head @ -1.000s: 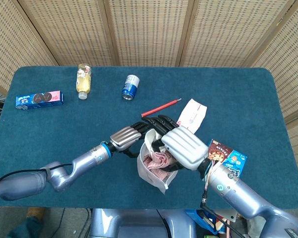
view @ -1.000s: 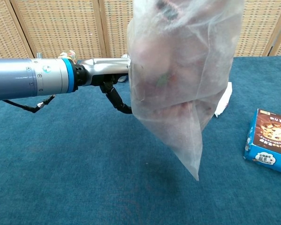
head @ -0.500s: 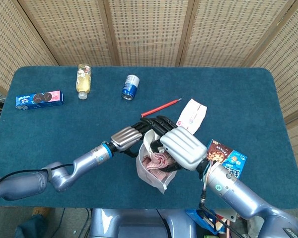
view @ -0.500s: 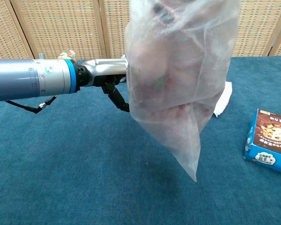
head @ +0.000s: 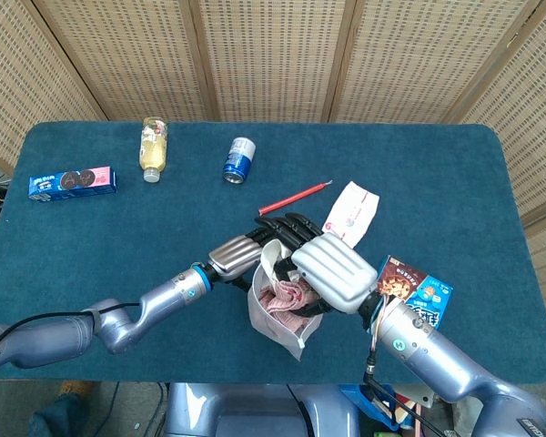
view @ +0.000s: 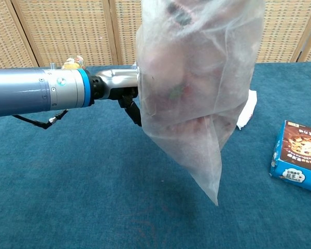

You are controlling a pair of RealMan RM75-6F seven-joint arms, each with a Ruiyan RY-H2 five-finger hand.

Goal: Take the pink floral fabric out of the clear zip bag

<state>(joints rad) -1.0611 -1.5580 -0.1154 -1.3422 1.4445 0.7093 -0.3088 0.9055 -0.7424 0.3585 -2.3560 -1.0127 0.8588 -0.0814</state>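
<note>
Biggest thing first: the desk, blue cloth top, with my two arms reaching in over the front half of it. My left arm comes in low from the left, nearly level in the chest view. My right arm comes up from the lower right corner.

The bag hangs off the desk between both hands, mouth up, bottom corner pointing down, and it fills most of the chest view. Through the plastic the fabric is a pink bunched lump, so it's inside the bag, not out.

My right robot hand sits palm-down over the bag's mouth on its right side, fingers curled over the rim and clamped on the bag, dark fingertips poking past toward the far side. My left robot hand is at the bag's upper left edge with fingers pressed against the plastic; looks like it's resting against the rim, fingers mostly straight, not closed on it.

Other stuff lying around: snack box just right of my right wrist, cookie pack far left, white packet behind the hands, bottle, can, and a thin red pen.
</note>
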